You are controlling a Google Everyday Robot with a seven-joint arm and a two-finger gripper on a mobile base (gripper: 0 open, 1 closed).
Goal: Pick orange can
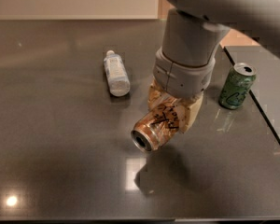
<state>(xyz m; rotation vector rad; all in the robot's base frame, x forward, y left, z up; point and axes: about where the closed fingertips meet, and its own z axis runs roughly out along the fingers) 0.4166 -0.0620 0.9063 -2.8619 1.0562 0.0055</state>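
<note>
Dark grey glossy table (60, 148), glare spots noted lower left; pale wall (74, 1) along the top edge. Can (156, 127) is clamped in the gripper (170, 113) at frame centre, long axis tilted, silver end aimed lower left. Bottle (116, 73) is laid flat upper left; green can (236, 87) is stood upright at right.

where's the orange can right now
The orange can is at the centre of the camera view, sideways in the gripper over the dark table, between the clear water bottle at picture left and the green can at picture right.
</note>
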